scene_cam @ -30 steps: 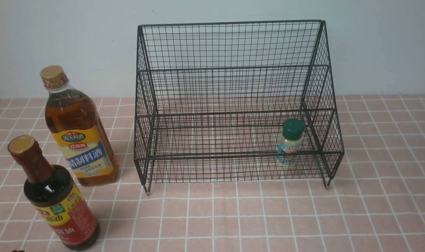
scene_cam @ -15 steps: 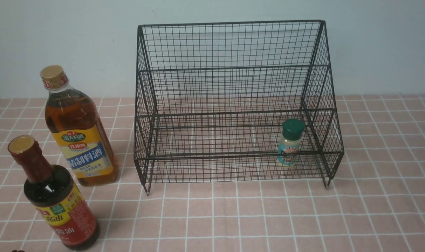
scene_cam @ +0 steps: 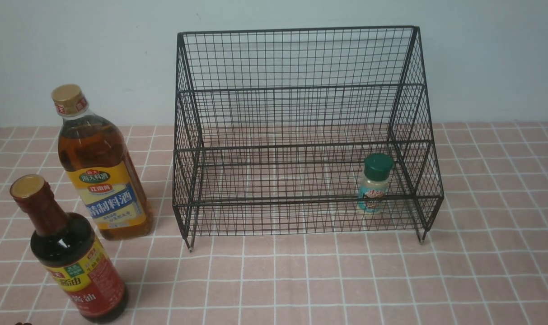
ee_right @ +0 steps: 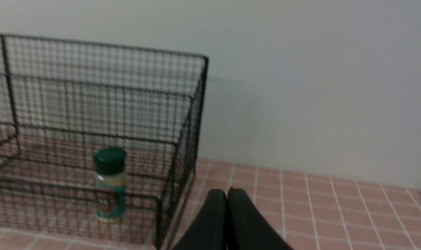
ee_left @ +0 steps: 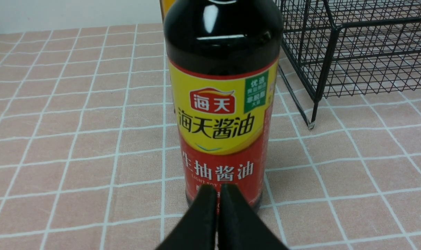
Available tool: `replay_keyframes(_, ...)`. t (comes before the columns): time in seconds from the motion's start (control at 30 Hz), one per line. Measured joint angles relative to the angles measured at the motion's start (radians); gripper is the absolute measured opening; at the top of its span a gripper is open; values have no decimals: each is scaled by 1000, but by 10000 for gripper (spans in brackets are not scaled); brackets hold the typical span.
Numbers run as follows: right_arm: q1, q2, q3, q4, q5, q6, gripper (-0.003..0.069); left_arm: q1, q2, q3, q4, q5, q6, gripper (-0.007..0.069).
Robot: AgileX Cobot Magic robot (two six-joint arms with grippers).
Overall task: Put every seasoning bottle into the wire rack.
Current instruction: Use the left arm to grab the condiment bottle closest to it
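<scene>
**Left gripper** [ee_left: 219, 189]: the fingers are pressing together tip to tip and are gripping nothing. The soy bottle [ee_left: 224, 114] is standing upright on the checked cloth [ee_left: 75, 139], straight ahead of the fingertips and close to them. Contact cannot be confirmed. The amber bottle [scene_cam: 100, 176] is standing just beyond the soy bottle, farther from these fingers. The rack [scene_cam: 296, 58] is sitting ahead of them, toward the robot's right.

**Right gripper** [ee_right: 227, 192]: its fingers are likewise closing fully on nothing. The jar [ee_right: 109, 184] is standing upright in the rack's lower tier at the right end, well apart from these fingers and ahead of them.

**Change:** none is showing. Over the past second the three bottles and the rack are keeping their places in the front view, and neither arm is entering it.

**Bearing on the task:** one bottle of three is already sitting in the rack and two are waiting outside. In the inspector's judgement, the left arm is lining up on the soy bottle. Its fingers will need to open before any grasp. If they advance closed, they risk nudging the tall bottle over.
</scene>
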Motion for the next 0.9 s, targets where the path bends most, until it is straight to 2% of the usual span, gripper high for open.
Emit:
replay_keyframes(0.17,-88,-62,224,-3,6,-1,-15,0,0,0,0,0,0,-7)
replay_keyframes(0.9,-91,-65,231,-3,-16,-2,-15,0,0,0,0,1,0,-7)
